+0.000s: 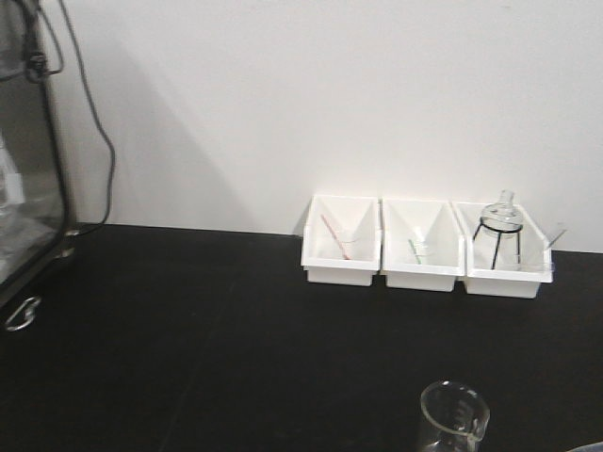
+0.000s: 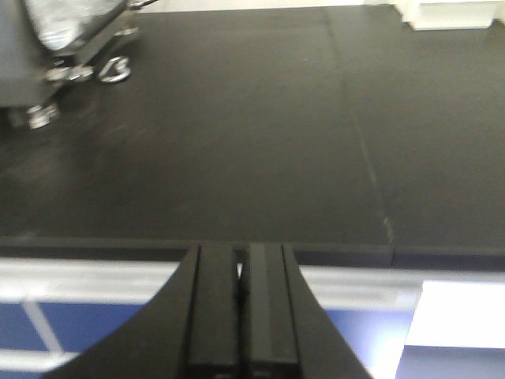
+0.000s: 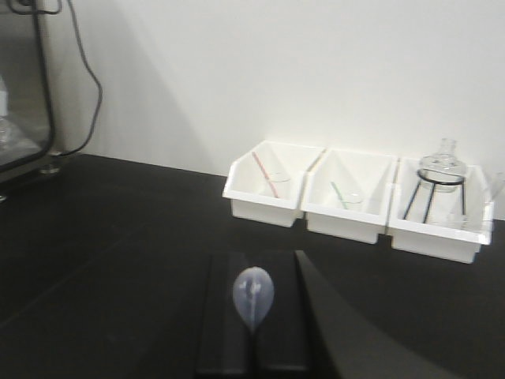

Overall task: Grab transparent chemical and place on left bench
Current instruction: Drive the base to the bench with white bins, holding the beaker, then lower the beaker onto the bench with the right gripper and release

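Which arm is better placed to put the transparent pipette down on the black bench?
Right. The right gripper holds the pipette by its bulb above the bench; the left gripper is shut and empty.

The left pincer (image 2: 241,264) points forward, its two black fingers (image 2: 213,316) pressed flat together with only a thin seam between them and nothing held. Its tips hang at the front edge of the counter (image 2: 237,118). The right pincer (image 3: 252,264) also points forward, above the counter and tilted slightly down. Its fingers (image 3: 225,316) are clamped on the pipette (image 3: 252,298), whose bulb bulges up from the seam between them. Part of the dark pincer body slopes away at the lower right of that wrist view.
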Available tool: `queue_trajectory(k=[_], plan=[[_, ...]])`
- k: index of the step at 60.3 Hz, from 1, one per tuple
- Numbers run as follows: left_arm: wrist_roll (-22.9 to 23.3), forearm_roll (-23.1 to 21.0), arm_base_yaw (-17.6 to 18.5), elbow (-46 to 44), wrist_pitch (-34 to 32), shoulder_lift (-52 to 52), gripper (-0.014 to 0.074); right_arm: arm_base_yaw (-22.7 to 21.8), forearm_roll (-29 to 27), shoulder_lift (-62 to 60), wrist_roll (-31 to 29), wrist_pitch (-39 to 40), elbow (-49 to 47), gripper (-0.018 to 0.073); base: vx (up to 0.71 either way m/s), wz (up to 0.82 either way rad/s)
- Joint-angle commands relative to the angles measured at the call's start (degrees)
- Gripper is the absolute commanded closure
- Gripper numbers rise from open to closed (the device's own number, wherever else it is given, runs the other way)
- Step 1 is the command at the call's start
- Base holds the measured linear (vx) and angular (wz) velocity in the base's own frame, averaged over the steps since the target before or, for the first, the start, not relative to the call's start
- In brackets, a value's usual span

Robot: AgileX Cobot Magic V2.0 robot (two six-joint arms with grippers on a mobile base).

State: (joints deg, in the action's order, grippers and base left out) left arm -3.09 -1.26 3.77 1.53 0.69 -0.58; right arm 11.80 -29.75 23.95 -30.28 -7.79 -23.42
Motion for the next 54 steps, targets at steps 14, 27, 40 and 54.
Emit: queue_trajectory(k=[14,27,40,54], plan=[[0.4,0.0,0.1,0.9,-4.5,-1.1,0.0600,0.0,-0.1,0.5,-0.5,4.2,-1.7,0.0562,0.18,-0.27],[0.4,0.0,0.1,0.9,-4.5,-1.1,0.0600,0.0,-0.1,0.5,-0.5,4.2,-1.7,0.0562,0.11,-0.21],[0.4,0.0,0.1,0.9,-4.5,-1.1,0.0600,0.0,-0.1,0.5,-0.5,4.2,-1.7,0.0562,0.06,-0.13],[0.4,0.0,0.1,0.9,-4.5,-1.1,0.0600,0.0,-0.5,0.5,-0.5,4.2,-1.7,0.0562,0.01,-0.03]])
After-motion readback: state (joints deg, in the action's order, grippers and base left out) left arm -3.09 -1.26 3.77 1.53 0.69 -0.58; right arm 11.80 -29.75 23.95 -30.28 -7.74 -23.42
